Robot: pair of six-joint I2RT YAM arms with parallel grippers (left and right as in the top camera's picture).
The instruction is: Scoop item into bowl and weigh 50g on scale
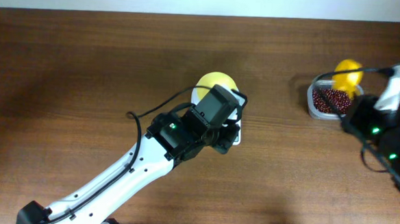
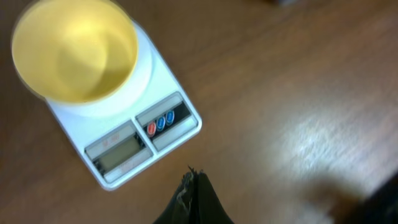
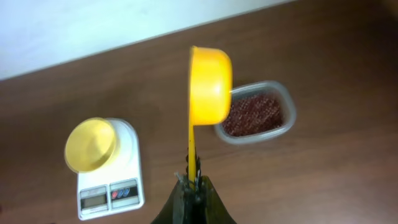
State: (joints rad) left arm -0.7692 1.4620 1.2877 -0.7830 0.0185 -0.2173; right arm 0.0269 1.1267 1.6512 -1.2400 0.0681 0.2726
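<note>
- The small round pale-yellow plastic bowl [image 2: 74, 50] sits on the platform of the squarish white kitchen scale [image 2: 163, 87], near the middle of the brown wooden table [image 1: 86, 65]. The bowl is empty.
- The small dark red-brown beans [image 3: 252, 115] all lie in the clear rounded-rectangular plastic container [image 3: 286, 107], well apart from the scale, on the right.
- The left pincer [image 2: 196, 180] is clenched on nothing. Its tips are pressed together and hover just in front of the scale's front edge, near the coloured buttons [image 2: 160, 122].
- The grey display [image 2: 121, 149] shows no figure I can read.
- The right pincer [image 3: 193, 180] grasps the handle of the yellow long-handled scoop [image 3: 210, 84]. The cup is turned on edge above the container's far rim, and I cannot tell whether it holds any beans.
- Judged step: preparation, with no beans transferred yet.
- Likely next move: the left tips press a button to switch on or zero the scale. The right arm then dips the scoop into the beans, levels it and carries it over the bowl without spilling.
</note>
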